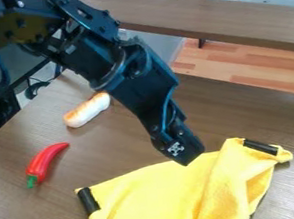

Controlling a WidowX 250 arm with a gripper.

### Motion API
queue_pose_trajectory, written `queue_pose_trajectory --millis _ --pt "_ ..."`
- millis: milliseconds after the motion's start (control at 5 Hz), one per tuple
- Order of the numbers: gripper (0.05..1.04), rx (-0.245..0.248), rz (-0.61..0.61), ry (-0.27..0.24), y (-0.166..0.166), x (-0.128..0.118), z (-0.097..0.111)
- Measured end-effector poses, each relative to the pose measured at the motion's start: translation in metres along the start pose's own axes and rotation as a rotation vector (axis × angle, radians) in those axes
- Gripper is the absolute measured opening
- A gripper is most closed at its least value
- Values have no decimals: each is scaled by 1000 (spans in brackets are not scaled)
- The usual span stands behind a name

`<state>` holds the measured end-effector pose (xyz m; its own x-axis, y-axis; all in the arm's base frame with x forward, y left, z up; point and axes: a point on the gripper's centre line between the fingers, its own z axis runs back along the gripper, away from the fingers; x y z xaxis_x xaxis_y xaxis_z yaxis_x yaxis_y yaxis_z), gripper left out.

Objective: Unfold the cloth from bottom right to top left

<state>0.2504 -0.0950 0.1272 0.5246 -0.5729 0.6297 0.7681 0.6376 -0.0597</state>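
Well, the yellow cloth (150, 196) lies rumpled; gripper (184, 153) clenched or released, I can't tell.

From my station I see a brightly lit scene, though I can't tell where the light comes from. The yellow cloth (160, 195) looks brightest to me, with soft shading in its folds and a shadow beside its right edge. I catch a pale sheen on the tabletop (115, 155) and small highlights along the dark arm (132, 78).
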Motion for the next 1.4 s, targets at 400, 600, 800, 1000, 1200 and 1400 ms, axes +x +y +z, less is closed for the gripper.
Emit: queue_pose_trajectory --millis 400,600,800,1000,1200,1400 --pt "1001 62 -6 188 -33 -12 -52" --pt "1001 144 -8 322 -54 -30 -89" --pt "1001 249 -49 404 -69 -43 -121" --pt "1001 318 -40 431 -67 -54 -131" --pt "1001 349 -41 426 -62 -60 -131" --pt "1001 361 -32 449 -52 -71 -131"
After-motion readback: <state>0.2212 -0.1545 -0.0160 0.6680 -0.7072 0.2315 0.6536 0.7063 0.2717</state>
